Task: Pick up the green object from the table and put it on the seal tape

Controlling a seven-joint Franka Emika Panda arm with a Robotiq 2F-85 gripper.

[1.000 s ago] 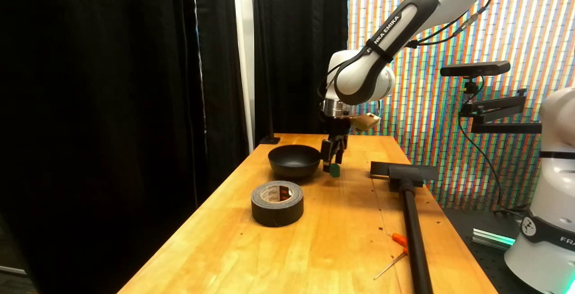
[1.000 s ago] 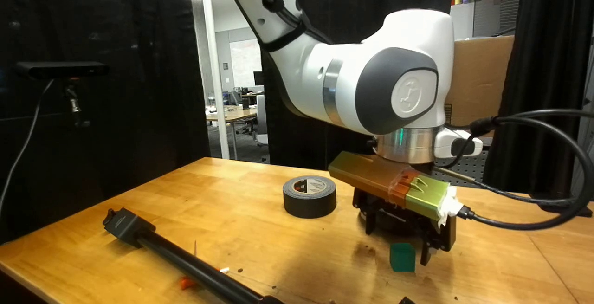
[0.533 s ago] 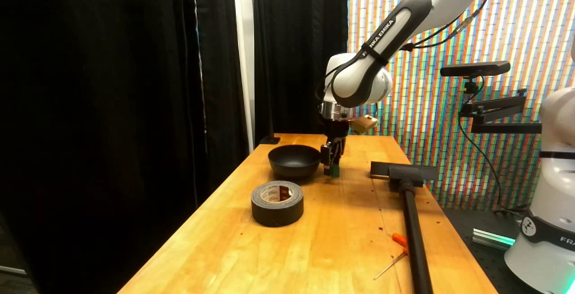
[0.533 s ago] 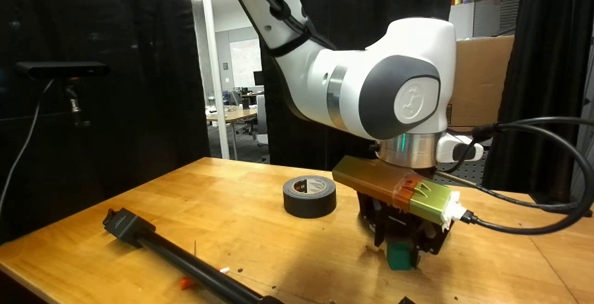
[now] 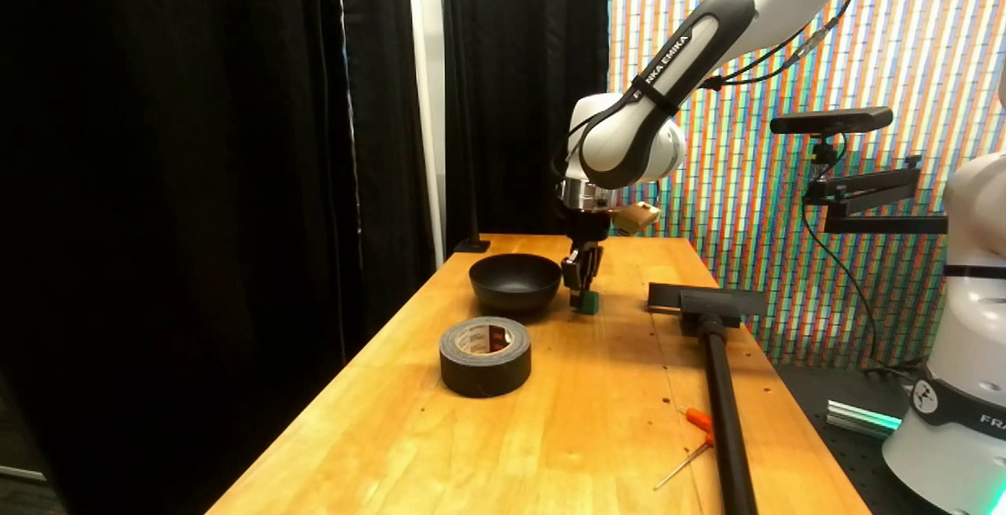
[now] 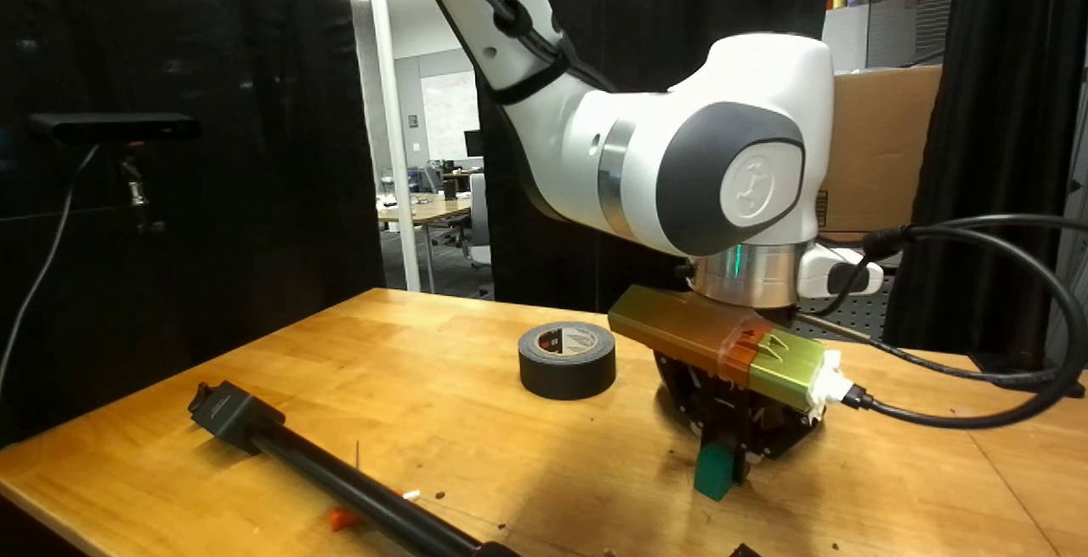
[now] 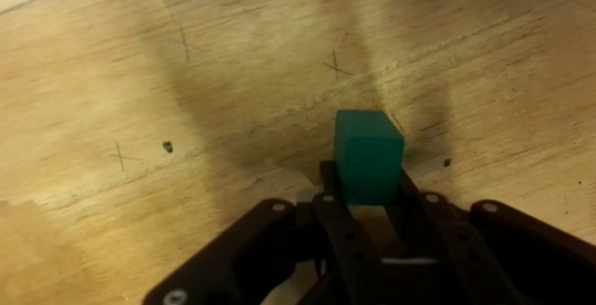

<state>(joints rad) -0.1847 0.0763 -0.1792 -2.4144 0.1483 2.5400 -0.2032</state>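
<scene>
"Dark curtains (image 5: pixel 196 185) flank the worktop (image 6: pixel 442 421), with the tape (image 6: pixel 568 377) flat on it, well apart from the jaws. What's new?"

"Jaws have come in. A second ago they stood wide; half a second ago they were narrowing. Now they're together on the block (image 7: pixel 369 167)."

"And the arm (image 6: pixel 739 166)?"

"Hardly shifted over that last half second. The block did, though: it has turned and slid slightly, probably from the squeeze."

"How far open, then?"

"About the block's width, no more. In the wrist view one jaw lies along each side, clamped on the end nearest them; the rest pokes out ahead."

"Lifted?"

"I'd say not. It looks to be down on the worktop, though its underside is hidden."

"So the grasp is made, I reckon, and the lift should come next."

"Yes, gently: held off-centre, it might twist."

"And at the tape?"

"Set it over solid edge. The middle is open, and the block could drop in."
</scene>
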